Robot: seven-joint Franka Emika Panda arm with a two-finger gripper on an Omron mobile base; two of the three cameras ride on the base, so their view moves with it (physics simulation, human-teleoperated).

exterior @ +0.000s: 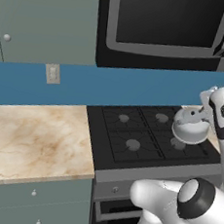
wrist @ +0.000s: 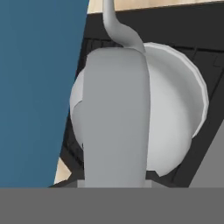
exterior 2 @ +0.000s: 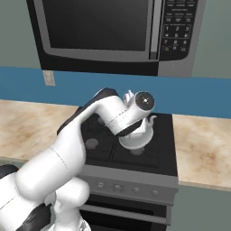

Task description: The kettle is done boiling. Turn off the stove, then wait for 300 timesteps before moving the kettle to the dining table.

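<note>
Left base view: the kettle [exterior: 190,128] hangs at right centre, lifted off the stove [exterior: 145,137], near my wrist.

Right base view: it hangs mid-frame; a swing could clip the grates.

Hand view: my jaws are clamped on its flat handle [wrist: 114,118]; that smooth strap could slip.

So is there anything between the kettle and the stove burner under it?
Nothing but air: in the left base view the kettle hangs clear above the stove grates, with the gripper shut on its handle.
</note>
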